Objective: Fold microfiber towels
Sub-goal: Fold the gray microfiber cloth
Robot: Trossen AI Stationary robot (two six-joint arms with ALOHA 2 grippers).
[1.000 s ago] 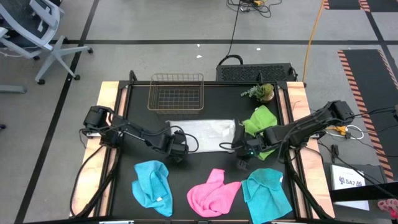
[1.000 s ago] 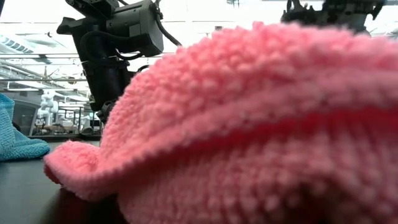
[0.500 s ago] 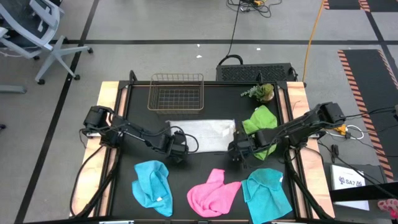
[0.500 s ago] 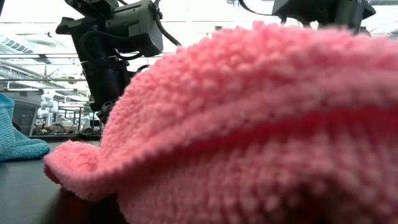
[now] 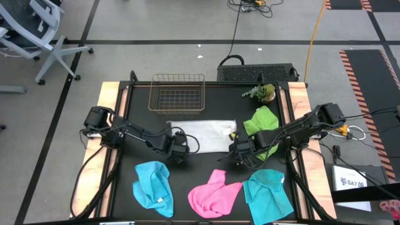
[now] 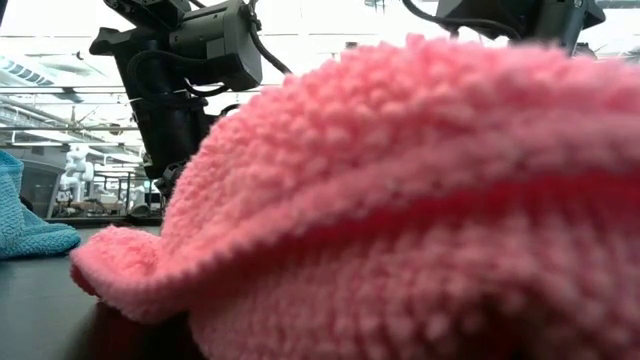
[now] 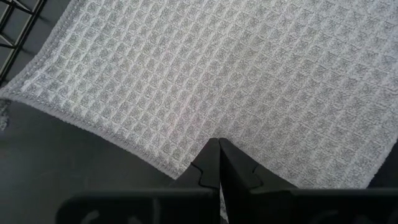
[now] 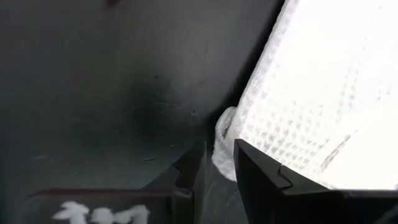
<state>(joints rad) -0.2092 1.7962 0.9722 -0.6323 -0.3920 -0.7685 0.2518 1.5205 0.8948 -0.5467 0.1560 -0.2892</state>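
While left hand (image 7: 219, 163) stays pinched on waffle-weave white towel (image 5: 203, 134), right hand (image 8: 217, 163) part-open at its corner

Seen from above, a flat white-grey waffle-weave towel (image 5: 203, 134) lies mid-table between the left gripper (image 5: 180, 152) and right gripper (image 5: 232, 154). A copper wire basket (image 5: 177, 92) sits beyond it, with crumpled cyan (image 5: 154, 185), pink (image 5: 212, 194), cyan (image 5: 267, 192) and lime-green (image 5: 262, 122) towels around.

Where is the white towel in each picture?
High view: white-grey towel in the table's middle, below the wire basket.
Low view: not visible; the pink towel blocks it.
Left wrist view: fills most of the picture.
Right wrist view: bright corner at right.
Shared landmark: the towel's waffle weave.
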